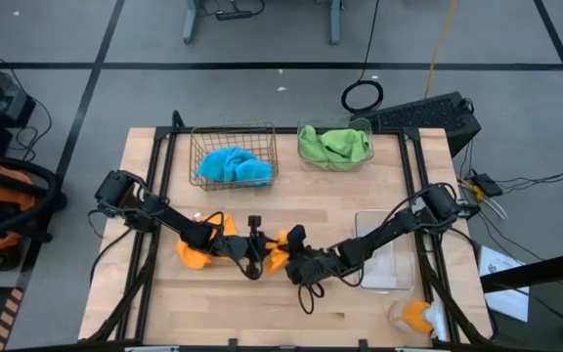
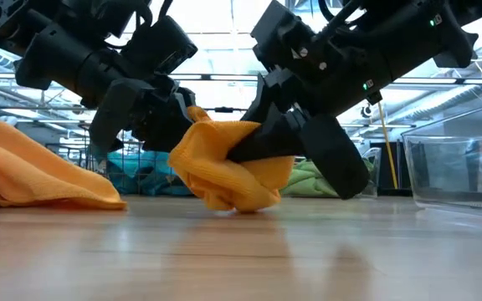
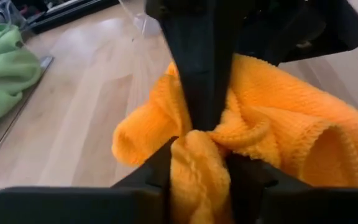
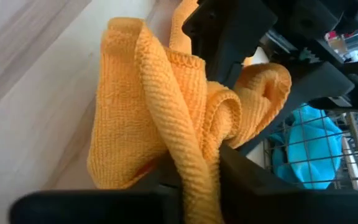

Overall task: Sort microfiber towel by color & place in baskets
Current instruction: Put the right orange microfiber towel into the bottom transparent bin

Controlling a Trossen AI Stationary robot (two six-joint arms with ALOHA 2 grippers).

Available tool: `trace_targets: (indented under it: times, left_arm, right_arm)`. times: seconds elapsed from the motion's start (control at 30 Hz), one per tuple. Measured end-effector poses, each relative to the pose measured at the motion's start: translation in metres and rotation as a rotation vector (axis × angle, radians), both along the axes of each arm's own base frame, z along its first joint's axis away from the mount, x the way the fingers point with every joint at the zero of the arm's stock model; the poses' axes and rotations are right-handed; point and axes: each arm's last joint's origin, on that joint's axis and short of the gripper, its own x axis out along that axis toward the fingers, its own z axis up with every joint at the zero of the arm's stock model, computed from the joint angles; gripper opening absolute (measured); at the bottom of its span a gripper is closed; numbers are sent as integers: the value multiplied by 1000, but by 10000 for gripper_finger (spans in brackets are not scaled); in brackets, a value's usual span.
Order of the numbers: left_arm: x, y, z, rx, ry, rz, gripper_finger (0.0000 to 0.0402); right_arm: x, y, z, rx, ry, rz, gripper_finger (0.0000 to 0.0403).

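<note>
Wooden bench (image 1: 291, 303) bearing three baskets: a wire basket (image 1: 234, 156) holding a blue towel (image 1: 231, 166), a clear bin (image 1: 335, 147) holding a green towel (image 1: 334, 144), and an empty clear bin (image 1: 384, 252) near the right edge. At mid-bench, the left claw (image 1: 254, 262) and right claw (image 1: 296, 256) are both clamped on one orange towel (image 2: 228, 163), bunched between them. A second orange towel (image 1: 195, 251) lies beside the left arm.

Orange towel (image 2: 228, 171), blue towel (image 1: 233, 166) in brownish wire basket (image 1: 235, 133), green towel (image 1: 335, 145), black arms.
</note>
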Motion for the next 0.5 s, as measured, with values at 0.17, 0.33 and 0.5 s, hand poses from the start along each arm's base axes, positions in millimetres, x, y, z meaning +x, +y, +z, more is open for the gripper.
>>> trace_targets:
  times: [0.17, 0.33, 0.5]
  left_arm:
    - [-1, -1, -1, -29, 6, 20, 181]
    - [-3, -2, -2, -43, 23, 56, 236]
    - [-9, -4, -2, -43, 71, 110, 258]
  right_arm:
    - [0, 1, -1, 65, -7, 4, 15]
    - [0, 2, -1, 86, -10, 3, 7]
    - [-4, 10, 1, 53, -23, -15, 7]
